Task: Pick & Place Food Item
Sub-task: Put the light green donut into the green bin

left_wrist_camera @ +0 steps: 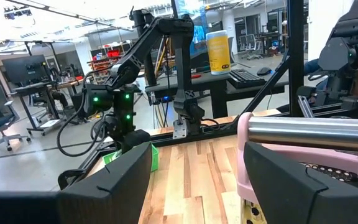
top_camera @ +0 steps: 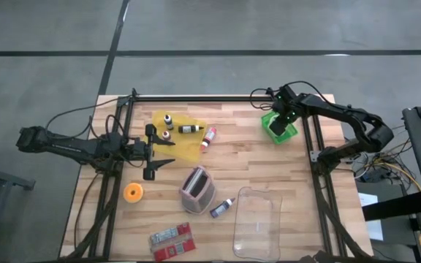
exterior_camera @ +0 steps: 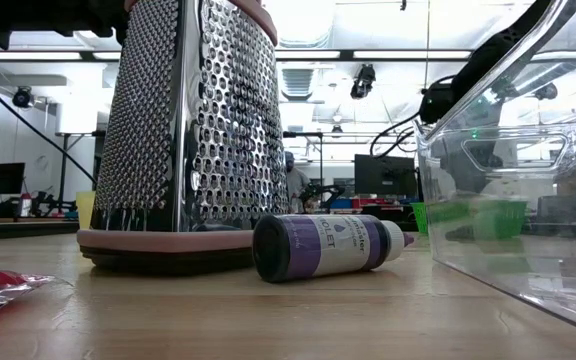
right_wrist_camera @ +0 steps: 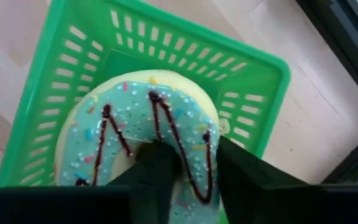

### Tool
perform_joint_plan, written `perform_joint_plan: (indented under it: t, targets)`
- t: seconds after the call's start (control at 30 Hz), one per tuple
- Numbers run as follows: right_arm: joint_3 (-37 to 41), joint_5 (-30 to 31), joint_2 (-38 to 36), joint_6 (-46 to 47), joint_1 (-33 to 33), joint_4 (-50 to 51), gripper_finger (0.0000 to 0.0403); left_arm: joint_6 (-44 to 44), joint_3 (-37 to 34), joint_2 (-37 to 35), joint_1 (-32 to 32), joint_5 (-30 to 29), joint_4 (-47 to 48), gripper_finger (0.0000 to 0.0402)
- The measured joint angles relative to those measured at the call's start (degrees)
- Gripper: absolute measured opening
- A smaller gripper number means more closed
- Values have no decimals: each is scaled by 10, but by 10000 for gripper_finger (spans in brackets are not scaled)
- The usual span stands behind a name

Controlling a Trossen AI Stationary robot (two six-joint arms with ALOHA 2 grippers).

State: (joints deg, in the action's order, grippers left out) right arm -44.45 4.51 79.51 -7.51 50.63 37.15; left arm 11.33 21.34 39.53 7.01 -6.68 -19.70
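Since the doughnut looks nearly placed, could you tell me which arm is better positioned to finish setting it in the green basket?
The right. Its hand is over the green basket with its fingers straddling the doughnut inside it. The left hand waits, open, across the table by the yellow sheet.

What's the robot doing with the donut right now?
Right hand down in green basket, fingers straddling the donut, letting go. Donut sits inside basket. Left hand open, waiting by yellow mat. Nothing in the way.
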Motion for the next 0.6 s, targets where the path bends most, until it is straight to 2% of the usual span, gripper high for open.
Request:
perform_joint_plan:
  t: [0.37, 0.6]
  targets:
    - [0, 0, -2, 0, 0, 0, 234, 0, 0, 0, 0, 0, 0, 259]
    - [0, 0, -4, 3, 0, 1, 268, 0, 0, 0, 0, 0, 0, 259]
